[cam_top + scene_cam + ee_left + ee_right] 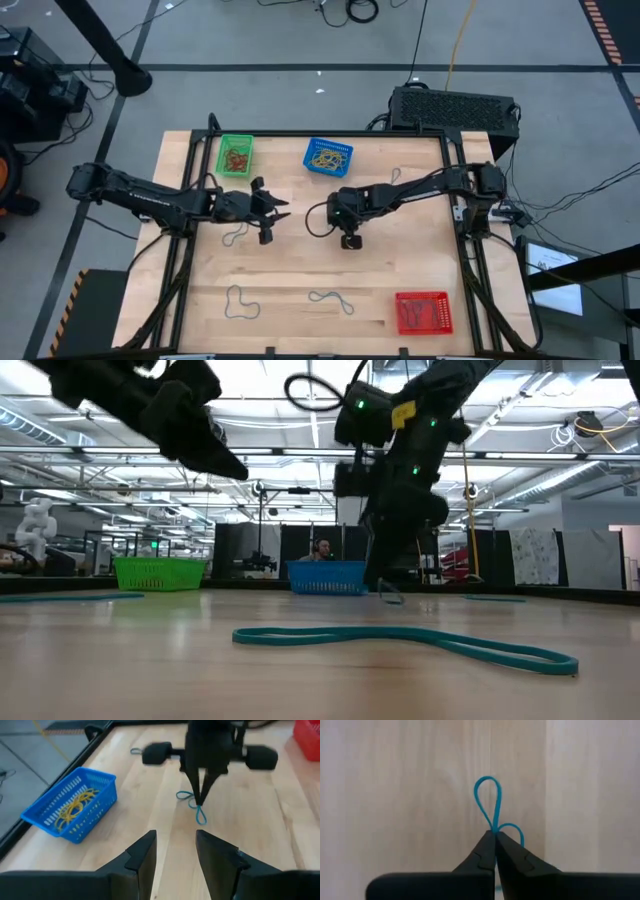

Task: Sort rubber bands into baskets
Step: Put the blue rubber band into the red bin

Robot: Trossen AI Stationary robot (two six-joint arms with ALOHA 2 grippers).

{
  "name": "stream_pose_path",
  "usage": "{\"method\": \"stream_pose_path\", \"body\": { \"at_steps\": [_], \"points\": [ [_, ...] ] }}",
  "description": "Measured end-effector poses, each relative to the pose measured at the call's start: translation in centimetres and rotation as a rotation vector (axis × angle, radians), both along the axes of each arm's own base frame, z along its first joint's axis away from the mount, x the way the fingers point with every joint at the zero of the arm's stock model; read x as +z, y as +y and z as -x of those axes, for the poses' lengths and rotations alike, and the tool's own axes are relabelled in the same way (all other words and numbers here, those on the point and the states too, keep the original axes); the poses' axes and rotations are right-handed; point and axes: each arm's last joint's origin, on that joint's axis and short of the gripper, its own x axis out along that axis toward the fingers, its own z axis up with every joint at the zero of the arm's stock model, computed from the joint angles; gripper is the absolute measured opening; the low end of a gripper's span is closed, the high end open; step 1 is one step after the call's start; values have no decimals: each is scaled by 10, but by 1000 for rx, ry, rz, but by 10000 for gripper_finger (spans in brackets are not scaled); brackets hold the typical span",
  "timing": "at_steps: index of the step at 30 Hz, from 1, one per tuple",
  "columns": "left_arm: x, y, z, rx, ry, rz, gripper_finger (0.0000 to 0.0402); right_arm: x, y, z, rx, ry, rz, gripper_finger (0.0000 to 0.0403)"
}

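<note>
My right gripper (495, 836) stands over the middle of the table (337, 213), pointing steeply down, shut on a thin teal rubber band (487, 795). My left gripper (175, 851) hovers open a little to its left (275, 210), facing it and holding nothing. At the far edge, the green basket (236, 155) holds reddish bands and the blue basket (328, 155) holds yellow ones. The red basket (423, 312) sits at the near right. Loose bands lie flat on the wood (235, 235), (240, 300), (330, 298), (395, 178). My right gripper pinches the teal band between its two fingertips at a place where two strands come together (495, 829). The fingers come from above, slanting down. One long loop and a smaller one (514, 831) stick out past the tips (200, 814). Whether they rest on the wood, I cannot tell.
A black vented box (455, 108) stands behind the table's far right corner. A long teal band (400, 638) lies close to the low camera. Wood with two loose bands on it stretches between the two grippers and the near edge.
</note>
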Motion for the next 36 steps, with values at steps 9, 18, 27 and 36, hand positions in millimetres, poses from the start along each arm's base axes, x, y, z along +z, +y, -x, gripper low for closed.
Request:
{"method": "stream_pose_path", "body": {
  "at_steps": [9,18,27,36],
  "points": [
    [-18,3,5,-11,-129,-1,146,56,30,30,-18,-26,-58,1],
    [-18,2,5,-28,-131,7,146,119,95,88,-115,-78,-246,0],
    [-18,-1,5,-92,-132,59,146,133,175,140,-268,-59,-423,0],
    [-18,-6,5,-132,-132,100,146,107,232,179,-464,125,-468,0]
  ]
}}
